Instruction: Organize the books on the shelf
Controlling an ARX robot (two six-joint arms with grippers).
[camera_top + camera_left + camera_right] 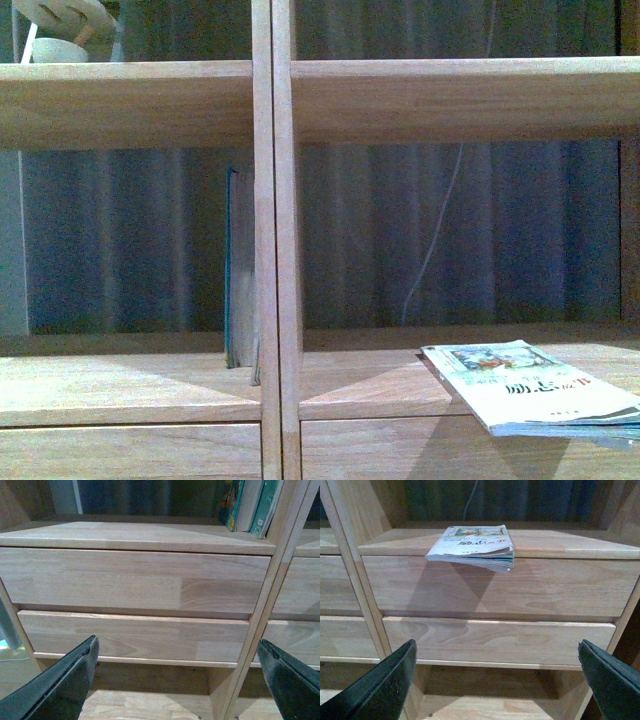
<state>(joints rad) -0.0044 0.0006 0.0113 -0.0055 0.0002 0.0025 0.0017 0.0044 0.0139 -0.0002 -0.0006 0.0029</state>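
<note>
While both arms hung low in front of the shelf (275, 250), each wrist camera looked up past its own claw at the drawer fronts. The left gripper (177, 642) had its two dark fingers spread wide apart, with nothing between them, and was level with the lower left drawer front (135, 637), clear of the wood. The right gripper (497, 642) was spread just as wide and equally empty, facing the lower right drawer front (495, 642) without touching it. Neither arm showed in the front view. In the right column, a stack of thin pale paperbacks (530, 385) lay flat on the board above the drawers, cover up, its near edge hanging over the front lip and casting a shadow on the upper right drawer front (495, 585). In the left column, the teal book (238, 270) stood upright at the right end of its compartment, against the central upright; the left wrist view showed a colourful thin volume (227, 500) standing just beside it. Bare wooden floor (150, 705) ran under the shelf. Behind the open back hung a dark pleated curtain (120, 240), with a thin white cable (435, 240) trailing down in front of it. A pale rounded object (60, 25) sat on the upper left board, too cropped to identify.
</note>
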